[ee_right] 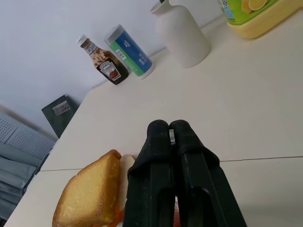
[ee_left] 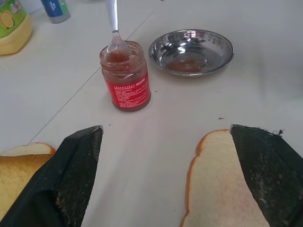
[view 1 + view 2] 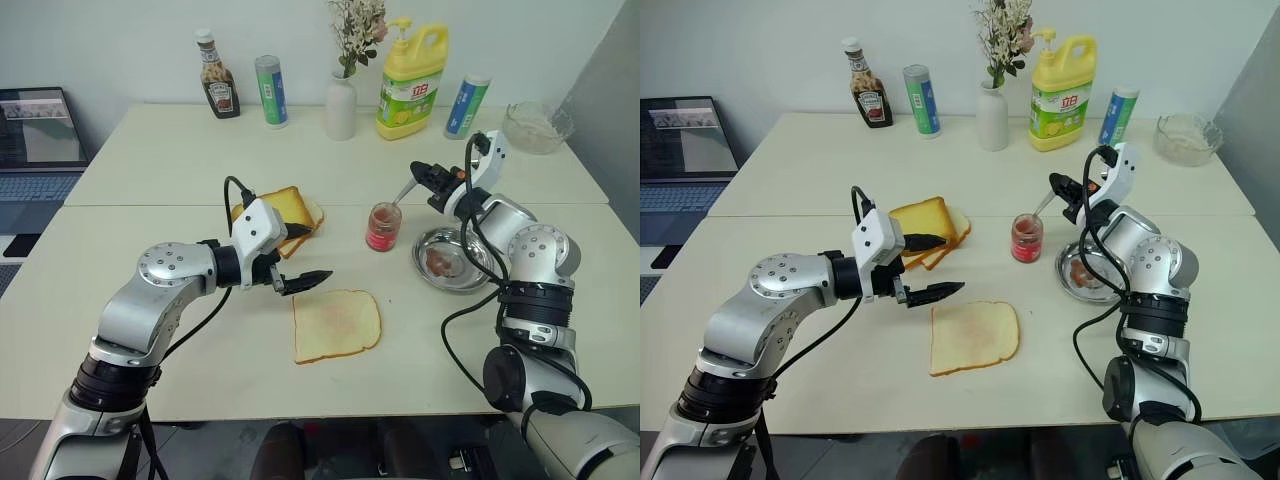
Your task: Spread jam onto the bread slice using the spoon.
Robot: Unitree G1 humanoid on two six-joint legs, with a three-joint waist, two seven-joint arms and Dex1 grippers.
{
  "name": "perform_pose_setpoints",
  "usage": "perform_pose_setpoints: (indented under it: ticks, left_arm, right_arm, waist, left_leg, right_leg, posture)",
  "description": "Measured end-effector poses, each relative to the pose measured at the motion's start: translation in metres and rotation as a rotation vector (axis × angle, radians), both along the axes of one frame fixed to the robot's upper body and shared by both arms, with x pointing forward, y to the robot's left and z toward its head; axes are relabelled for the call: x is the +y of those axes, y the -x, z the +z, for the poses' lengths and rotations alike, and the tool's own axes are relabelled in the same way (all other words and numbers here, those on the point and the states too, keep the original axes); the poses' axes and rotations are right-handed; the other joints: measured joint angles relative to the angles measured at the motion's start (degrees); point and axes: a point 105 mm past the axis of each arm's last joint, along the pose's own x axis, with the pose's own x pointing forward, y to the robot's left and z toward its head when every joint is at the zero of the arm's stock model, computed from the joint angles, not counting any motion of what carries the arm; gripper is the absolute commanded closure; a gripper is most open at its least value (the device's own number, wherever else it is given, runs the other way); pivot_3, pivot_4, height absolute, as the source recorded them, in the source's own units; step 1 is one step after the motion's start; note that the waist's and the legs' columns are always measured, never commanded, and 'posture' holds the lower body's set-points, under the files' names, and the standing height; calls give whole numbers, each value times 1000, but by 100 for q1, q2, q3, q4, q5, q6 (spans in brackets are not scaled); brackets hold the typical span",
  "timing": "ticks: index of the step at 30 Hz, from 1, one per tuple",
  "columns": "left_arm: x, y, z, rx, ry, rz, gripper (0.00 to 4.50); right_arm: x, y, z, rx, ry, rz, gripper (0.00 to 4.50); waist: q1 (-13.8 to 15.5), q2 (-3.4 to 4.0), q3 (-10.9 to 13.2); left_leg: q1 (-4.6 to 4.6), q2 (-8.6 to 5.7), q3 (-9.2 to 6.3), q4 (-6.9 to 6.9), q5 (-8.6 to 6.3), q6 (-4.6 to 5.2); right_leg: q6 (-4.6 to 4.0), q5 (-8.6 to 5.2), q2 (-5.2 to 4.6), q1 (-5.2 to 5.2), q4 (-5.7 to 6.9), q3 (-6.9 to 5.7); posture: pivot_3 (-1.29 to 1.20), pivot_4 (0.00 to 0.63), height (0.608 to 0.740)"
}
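Left wrist view: spoon (image 2: 115, 35), gripped by right fingers (image 3: 425, 176), dips into red-labelled jam (image 2: 125, 75); left fingers (image 3: 295, 255) spread.

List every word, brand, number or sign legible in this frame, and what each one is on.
Yellow jug: two red characters on its label, reading about "立白".
Ketchup bottle: a dark label with a brand shield, lettering too small to read.
Jam jar: red label with white print, too blurred to read.
Two blue-and-green canisters: print unreadable.
Laptop screen: unreadable.
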Motion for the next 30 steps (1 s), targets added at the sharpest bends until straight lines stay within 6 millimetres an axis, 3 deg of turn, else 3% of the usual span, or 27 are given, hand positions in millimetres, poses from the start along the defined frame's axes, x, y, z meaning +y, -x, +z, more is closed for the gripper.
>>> perform_pose_setpoints:
  ticks: [14, 21, 30]
  left_arm:
    - [-1, -1, -1, 4, 7, 1, 0]
    - [-1, -2, -1, 5, 14, 2, 0]
    - [-7, -5, 7, -5, 50, -9, 0]
  right_arm:
    - [-7, -1, 1, 13, -35, -27, 4441]
    - [-21, -1, 5, 13, -59, -65, 4441]
    - [-26, 1, 2, 61, -182, -83, 4441]
  waist:
    - [-8, 0, 0]
    - [-7, 0, 0]
    - [-6, 0, 0]
  left_leg:
    - [-1, 0, 0, 0, 0, 0]
    - [-1, 0, 1, -1, 0, 0]
    - [-2, 0, 1, -1, 0, 0]
  right_leg:
    - [0, 0, 0, 0, -1, 0]
    - [0, 0, 0, 0, -3, 0]
    - [0, 0, 0, 0, -3, 1]
  posture:
    - [0, 150, 740]
    - [0, 150, 740]
    - [0, 150, 740]
